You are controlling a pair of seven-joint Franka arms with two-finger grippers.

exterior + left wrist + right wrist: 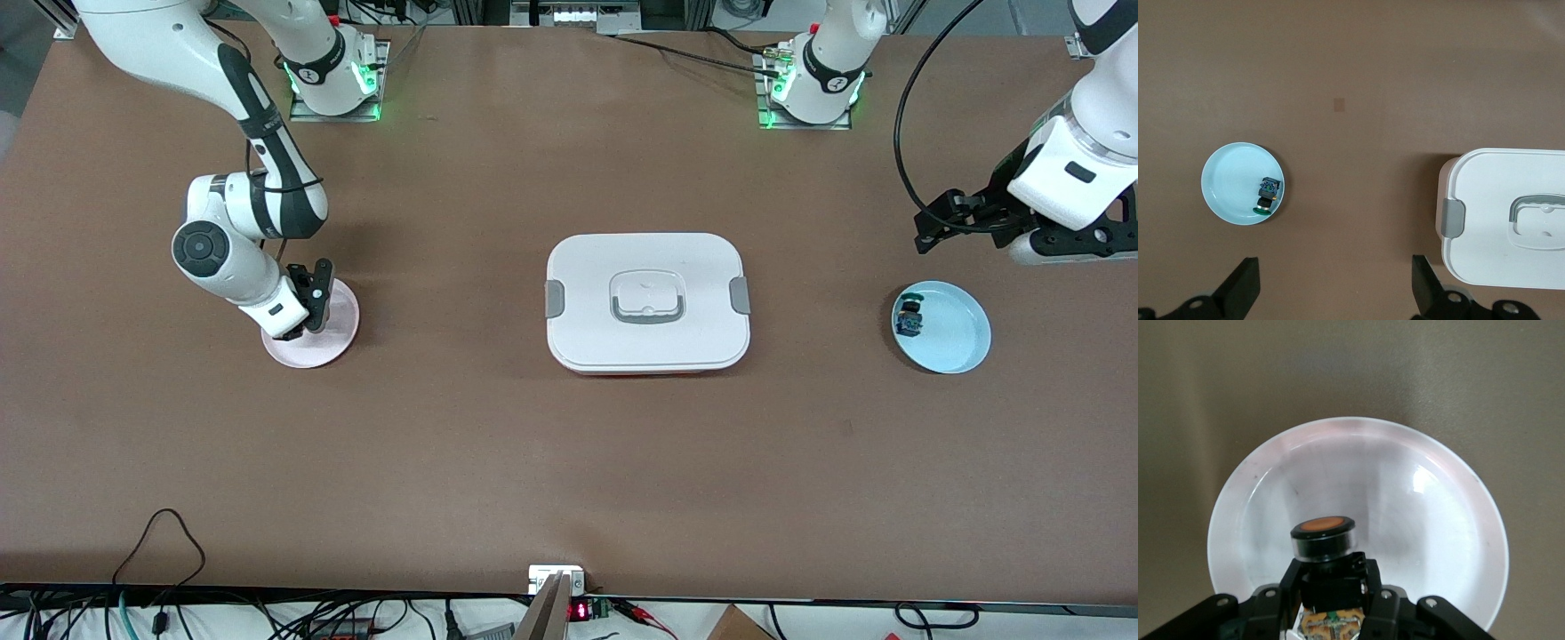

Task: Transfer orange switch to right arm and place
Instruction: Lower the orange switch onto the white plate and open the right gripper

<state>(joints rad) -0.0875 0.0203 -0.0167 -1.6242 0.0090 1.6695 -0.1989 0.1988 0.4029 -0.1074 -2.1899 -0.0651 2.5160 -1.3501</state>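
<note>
The orange switch [1324, 542], black-bodied with an orange cap, is held between the fingers of my right gripper [1328, 579], just above the inside of a pale pink plate [1425, 500]. In the front view the right gripper [300, 316] hangs over that pink plate [340, 331] toward the right arm's end of the table, and the switch is hidden by the hand. My left gripper [935, 228] is open and empty, up over bare table beside a light blue plate [960, 342]. In the left wrist view the left gripper [1335, 288] shows spread fingers with nothing between them.
A similar small switch with blue-green parts [909, 317] lies in the light blue plate; it also shows in the left wrist view [1266, 195]. A white lidded container [647, 342] with grey clips stands at the table's middle. Cables lie along the table's near edge.
</note>
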